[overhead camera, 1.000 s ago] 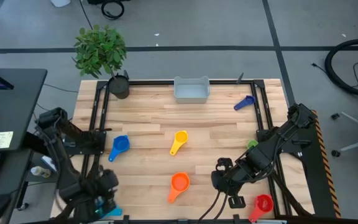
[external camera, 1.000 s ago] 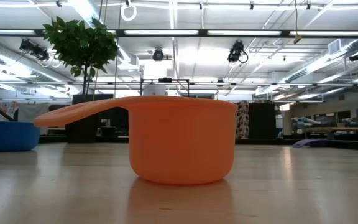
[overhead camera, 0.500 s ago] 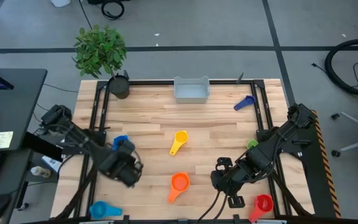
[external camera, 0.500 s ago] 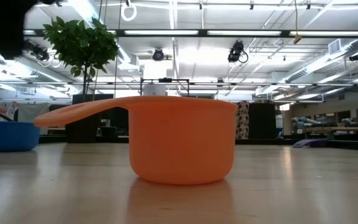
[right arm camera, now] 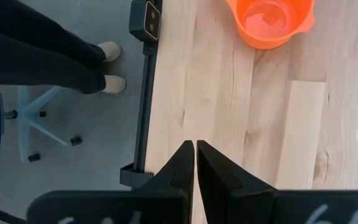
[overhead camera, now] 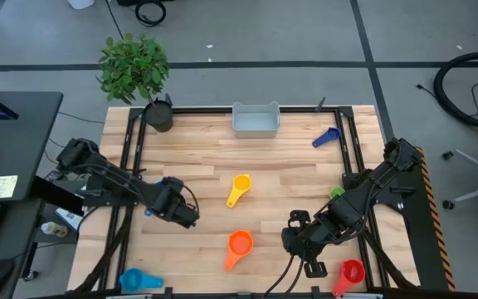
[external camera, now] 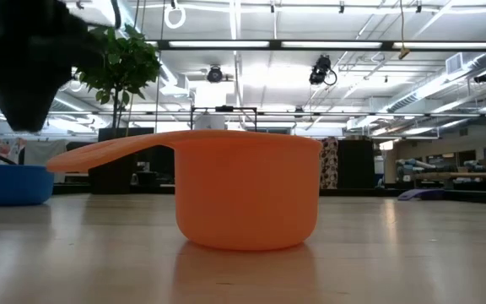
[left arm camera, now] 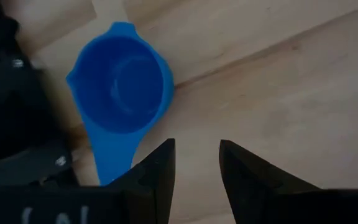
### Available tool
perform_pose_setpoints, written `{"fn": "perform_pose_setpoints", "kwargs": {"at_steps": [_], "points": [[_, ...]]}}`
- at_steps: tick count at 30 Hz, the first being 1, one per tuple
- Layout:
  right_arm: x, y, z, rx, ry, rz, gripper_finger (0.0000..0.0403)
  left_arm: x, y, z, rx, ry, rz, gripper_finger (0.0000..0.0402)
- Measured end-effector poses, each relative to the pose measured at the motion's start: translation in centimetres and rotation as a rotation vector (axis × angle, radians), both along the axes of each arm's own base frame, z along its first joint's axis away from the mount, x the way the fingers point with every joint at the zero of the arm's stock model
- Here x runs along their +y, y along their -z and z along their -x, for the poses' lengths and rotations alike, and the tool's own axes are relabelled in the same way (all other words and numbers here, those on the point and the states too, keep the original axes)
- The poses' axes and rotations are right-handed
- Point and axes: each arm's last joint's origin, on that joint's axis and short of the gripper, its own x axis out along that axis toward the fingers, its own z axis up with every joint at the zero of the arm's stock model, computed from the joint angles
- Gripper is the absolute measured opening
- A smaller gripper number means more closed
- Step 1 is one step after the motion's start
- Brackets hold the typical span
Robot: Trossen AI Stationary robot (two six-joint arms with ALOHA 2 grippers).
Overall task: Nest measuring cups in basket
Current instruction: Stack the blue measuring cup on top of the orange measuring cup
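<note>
The left gripper (overhead camera: 186,213) is hanging over the left half of the pale wooden slatted table (overhead camera: 289,166), its two dark fingers (left arm camera: 157,171) standing apart with nothing between them. In the left wrist view the small round blue plastic measuring cup (left arm camera: 120,93) is lying just beside those fingers, mouth up, its short flat handle pointing back towards them.

The cup is looking light, stiff and smooth, so I am judging that it will skid or tip if pushed from one side. The flat handle, or the thin rim wall pinched inside and out, is seeming the surest place to grip.

The right gripper (right arm camera: 194,163) is resting with fingers nearly together and empty near the table's front right, close to the round orange plastic cup (overhead camera: 239,245).

The small rectangular pale grey plastic basket (overhead camera: 256,121) is sitting at the far edge, holding no cup that I can see, well apart from all of them
</note>
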Motion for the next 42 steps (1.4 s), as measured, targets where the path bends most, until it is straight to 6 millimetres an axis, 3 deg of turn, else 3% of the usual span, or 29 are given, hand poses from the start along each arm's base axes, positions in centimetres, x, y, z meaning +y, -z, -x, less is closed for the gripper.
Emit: {"fn": "perform_pose_setpoints", "kwargs": {"at_steps": [22, 35, 42], "points": [[-0.2, 0.0, -0.2, -0.009, 0.014, 0.012, 0.0022, 1.3, 3.7, 1.5, 0.037, -0.006, -0.073, 0.0130], [-0.2, 0.0, -0.2, -0.008, 0.014, 0.012, 0.0022, 1.4, 3.8, 1.4, 0.009, 0.039, -0.122, 0.0130], [-0.2, 0.0, -0.2, -0.010, 0.016, 0.015, 0.0022, 1.7, 5.1, 2.1, 0.034, 0.026, -0.108, 0.0130]]}}
